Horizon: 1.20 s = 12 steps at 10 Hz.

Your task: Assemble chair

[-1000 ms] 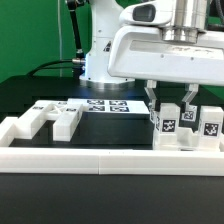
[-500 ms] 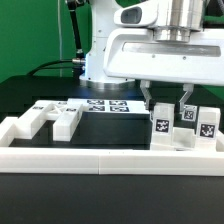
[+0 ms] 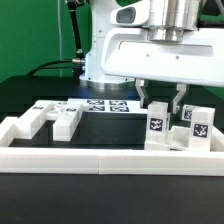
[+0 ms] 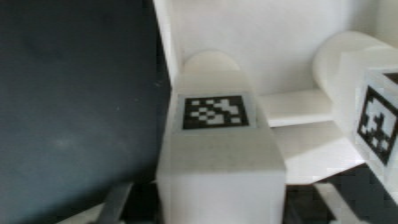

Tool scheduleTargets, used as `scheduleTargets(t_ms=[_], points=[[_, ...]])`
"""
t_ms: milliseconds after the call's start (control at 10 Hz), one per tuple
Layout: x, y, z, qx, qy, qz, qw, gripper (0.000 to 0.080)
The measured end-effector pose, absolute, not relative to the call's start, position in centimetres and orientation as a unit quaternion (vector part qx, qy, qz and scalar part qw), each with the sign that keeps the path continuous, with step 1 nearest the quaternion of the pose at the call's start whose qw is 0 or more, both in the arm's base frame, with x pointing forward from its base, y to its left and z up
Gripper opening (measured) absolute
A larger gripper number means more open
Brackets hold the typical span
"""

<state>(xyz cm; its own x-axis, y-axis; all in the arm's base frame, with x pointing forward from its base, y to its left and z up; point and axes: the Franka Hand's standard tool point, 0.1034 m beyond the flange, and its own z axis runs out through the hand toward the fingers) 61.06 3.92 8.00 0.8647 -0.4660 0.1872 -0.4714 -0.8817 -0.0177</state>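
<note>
Chair leg (image 3: 156, 127) is being pinched upright by the jaws at the exterior view's right, just behind the front wall (image 3: 100, 158). Neighbouring tagged block (image 3: 198, 125) is joined to the leg and moves with it.

Close view of a white chair piece (image 4: 217, 170) with a rounded top, filling the middle. A black-and-white square tag (image 4: 217, 112) sits on its face. Just beside it is a second white piece (image 4: 338, 70), whose own tag is partly cut off. A dark tabletop (image 4: 71, 90) lies behind.
</note>
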Motion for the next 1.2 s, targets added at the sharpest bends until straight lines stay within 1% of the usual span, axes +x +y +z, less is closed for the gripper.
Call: scheduleTargets(t_ms=[100,200,300,400,500,800,1200], points=[[61.1,3.9,8.0,0.965,-0.243,0.093,0.014,0.0410],[61.1,4.0,8.3,0.966,-0.242,0.095,0.013,0.0410],[61.1,4.3,8.9,0.965,-0.242,0.098,0.009,0.0555],[61.0,4.7,9.5,0.966,-0.240,0.100,0.005,0.0555],[60.7,4.9,9.8,0.966,-0.240,0.100,0.003,0.0634],[60.4,4.9,10.2,0.967,-0.236,0.100,0.001,0.0649],[60.3,4.9,10.0,0.967,-0.235,0.099,0.002,0.0649]])
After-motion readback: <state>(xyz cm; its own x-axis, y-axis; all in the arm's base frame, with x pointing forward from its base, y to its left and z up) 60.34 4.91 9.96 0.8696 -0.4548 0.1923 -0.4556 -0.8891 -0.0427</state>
